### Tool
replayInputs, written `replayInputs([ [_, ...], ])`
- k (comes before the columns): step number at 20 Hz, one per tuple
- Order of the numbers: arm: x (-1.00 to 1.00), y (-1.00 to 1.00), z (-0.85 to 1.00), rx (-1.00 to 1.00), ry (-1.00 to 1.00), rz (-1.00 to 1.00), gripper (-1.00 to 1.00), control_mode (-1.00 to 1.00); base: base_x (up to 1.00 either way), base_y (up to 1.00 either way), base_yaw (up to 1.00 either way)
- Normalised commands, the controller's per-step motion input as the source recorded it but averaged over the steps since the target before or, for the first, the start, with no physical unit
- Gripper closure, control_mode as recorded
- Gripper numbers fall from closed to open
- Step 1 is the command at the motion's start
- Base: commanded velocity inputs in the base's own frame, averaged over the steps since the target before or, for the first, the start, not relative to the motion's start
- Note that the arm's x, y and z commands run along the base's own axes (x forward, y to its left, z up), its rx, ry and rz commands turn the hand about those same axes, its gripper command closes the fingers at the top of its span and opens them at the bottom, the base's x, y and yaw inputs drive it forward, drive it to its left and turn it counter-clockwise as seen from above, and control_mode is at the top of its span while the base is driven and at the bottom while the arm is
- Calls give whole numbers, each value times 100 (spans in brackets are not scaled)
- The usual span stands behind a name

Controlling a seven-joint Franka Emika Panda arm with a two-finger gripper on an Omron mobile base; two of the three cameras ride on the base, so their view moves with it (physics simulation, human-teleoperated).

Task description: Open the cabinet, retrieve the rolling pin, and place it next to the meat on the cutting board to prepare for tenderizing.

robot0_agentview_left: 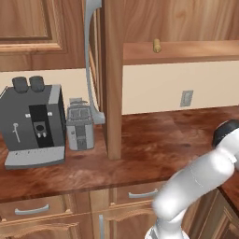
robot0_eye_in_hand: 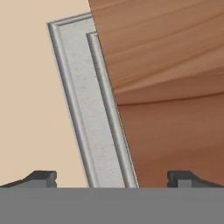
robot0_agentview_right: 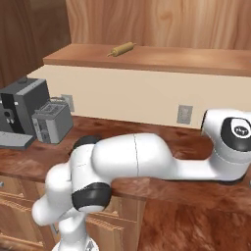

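Note:
The cabinet stands open: its door [robot0_agentview_left: 112, 79] swings out edge-on toward me, with the long grey handle [robot0_agentview_left: 91, 60] on its left face. The rolling pin [robot0_agentview_right: 121, 49] lies on the cabinet's wooden shelf [robot0_agentview_right: 166, 58]; from the left only its end [robot0_agentview_left: 157, 45] shows. My gripper [robot0_eye_in_hand: 113, 179] is open, its fingertips [robot0_eye_in_hand: 41, 178] set wide apart with nothing between them, facing a grey framed strip [robot0_eye_in_hand: 94, 113] between beige wall and wood. The arm [robot0_agentview_right: 142, 157] reaches low to the right, well below the shelf. The meat and the cutting board are out of view.
A dark coffee machine [robot0_agentview_left: 35, 123] and a grey toaster [robot0_agentview_left: 80, 128] sit on the wooden counter [robot0_agentview_left: 154, 144] left of the open door. A wall outlet [robot0_agentview_left: 186, 98] is under the shelf. Drawers with short grey handles [robot0_agentview_left: 31, 210] run below the counter.

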Motion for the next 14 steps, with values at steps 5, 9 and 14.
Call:
replayInputs([
  [5, -56, 78, -4, -3, 0, 0, -100, -100, 0, 0, 0],
  [9, -25, 100, 0, -4, 0, 0, -100, -100, 0, 0, 0],
  [14, -6, 100, 4, -2, -2, 0, -100, -100, 0, 0, 0],
])
